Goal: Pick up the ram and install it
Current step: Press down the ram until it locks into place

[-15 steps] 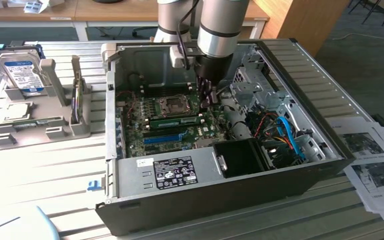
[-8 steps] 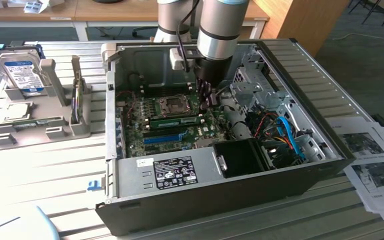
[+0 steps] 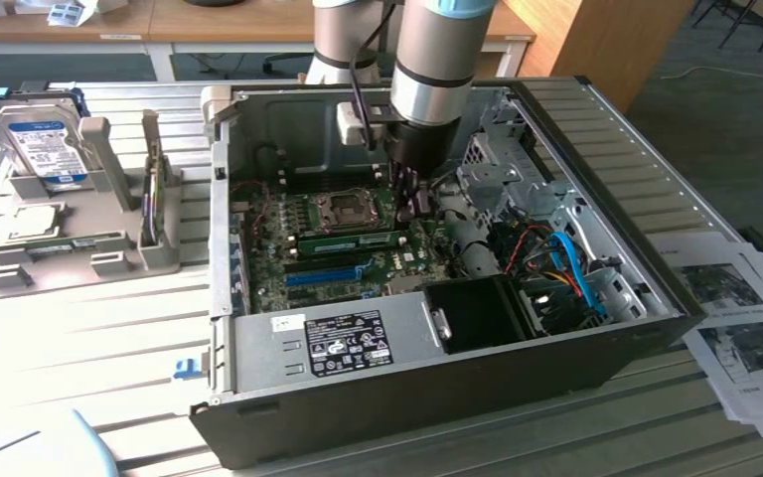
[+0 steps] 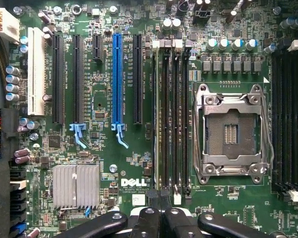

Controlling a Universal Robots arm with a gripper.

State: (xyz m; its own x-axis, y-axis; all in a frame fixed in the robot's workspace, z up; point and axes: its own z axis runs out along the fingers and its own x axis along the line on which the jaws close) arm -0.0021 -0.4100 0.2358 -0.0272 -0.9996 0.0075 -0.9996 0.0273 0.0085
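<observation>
The arm is reaching down into the open case (image 3: 647, 298) on the surface (image 3: 116, 328), its fingers (image 4: 159, 210) closed together and hanging just above the motherboard (image 4: 114, 163). In the wrist view they are touching each other over the end of the memory slots (image 4: 171, 119), beside the empty CPU socket (image 4: 232, 134). The ram (image 3: 351, 241) is lying seated across the board, near of the socket and far of the blue slot (image 3: 322, 275). At the exterior view's left, a hard drive (image 3: 40, 147) is standing in a grey rack (image 3: 83, 253).
</observation>
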